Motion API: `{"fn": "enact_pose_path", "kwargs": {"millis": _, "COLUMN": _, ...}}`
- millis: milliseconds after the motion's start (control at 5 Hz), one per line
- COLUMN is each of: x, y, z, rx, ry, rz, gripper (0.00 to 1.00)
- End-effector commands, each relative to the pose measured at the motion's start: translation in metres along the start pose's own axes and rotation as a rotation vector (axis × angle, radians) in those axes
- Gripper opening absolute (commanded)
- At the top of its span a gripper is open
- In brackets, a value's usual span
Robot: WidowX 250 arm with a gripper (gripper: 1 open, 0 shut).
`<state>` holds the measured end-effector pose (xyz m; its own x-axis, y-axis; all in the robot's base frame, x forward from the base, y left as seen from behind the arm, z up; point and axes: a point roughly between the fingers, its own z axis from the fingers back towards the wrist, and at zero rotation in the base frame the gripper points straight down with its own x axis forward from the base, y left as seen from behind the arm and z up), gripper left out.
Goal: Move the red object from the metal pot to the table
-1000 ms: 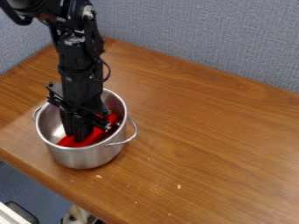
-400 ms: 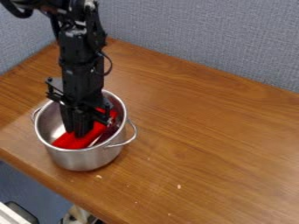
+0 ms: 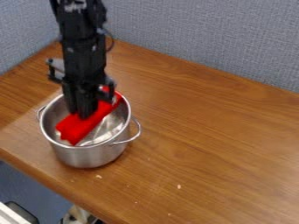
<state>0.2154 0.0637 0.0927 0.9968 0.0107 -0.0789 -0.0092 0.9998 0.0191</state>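
- Since the red block hangs pinched in the fingers with its low end inside the steel pot's rim, the step in hand reads as the lift out of the pot, not yet the carry
- At far left lies a bare stretch of the wooden counter edge, and more free wood spreads to the right of the pot, so a set-down place is available on either side
- Next comes the steel pot, upright near the counter's front-left edge, shiny, with a loop handle showing on its right side
- Above it the black arm reaches straight down, and its fingers are closed tight on the upper part of the red block; the contact itself is partly hidden by the fingers' dark body
- The block is tilted: its long axis runs from lower left, down in the pot's mouth, to upper right, where it reaches about rim height beside the fingers
- My judgement is that the next move calls for more height, until the low left end clears the rim, then a sideways carry to open wood and a lowering
- A risk I see: with the block held off-level, its low end could catch the rim and drag or tip the pot
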Motion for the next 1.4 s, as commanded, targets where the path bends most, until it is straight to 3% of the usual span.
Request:
{"fn": "enact_pose_path", "kwargs": {"millis": 0, "x": 0.021, "y": -0.012, "z": 0.037, "rx": -0.011, "ry": -0.069, "rz": -0.028, "gripper": 0.00}}
{"fn": "enact_pose_path", "kwargs": {"millis": 200, "x": 0.033, "y": -0.038, "z": 0.058, "rx": -0.038, "ry": -0.088, "rz": -0.068, "gripper": 0.00}}
{"fn": "enact_pose_path", "kwargs": {"millis": 600, "x": 0.064, "y": -0.107, "z": 0.063, "rx": -0.075, "ry": -0.113, "rz": -0.238, "gripper": 0.00}}
{"fn": "enact_pose_path", "kwargs": {"millis": 1000, "x": 0.053, "y": -0.053, "z": 0.051, "rx": -0.035, "ry": -0.119, "rz": -0.125, "gripper": 0.00}}
{"fn": "enact_pose_path", "kwargs": {"millis": 1200, "x": 0.052, "y": -0.050, "z": 0.047, "rx": -0.056, "ry": -0.141, "rz": -0.128, "gripper": 0.00}}
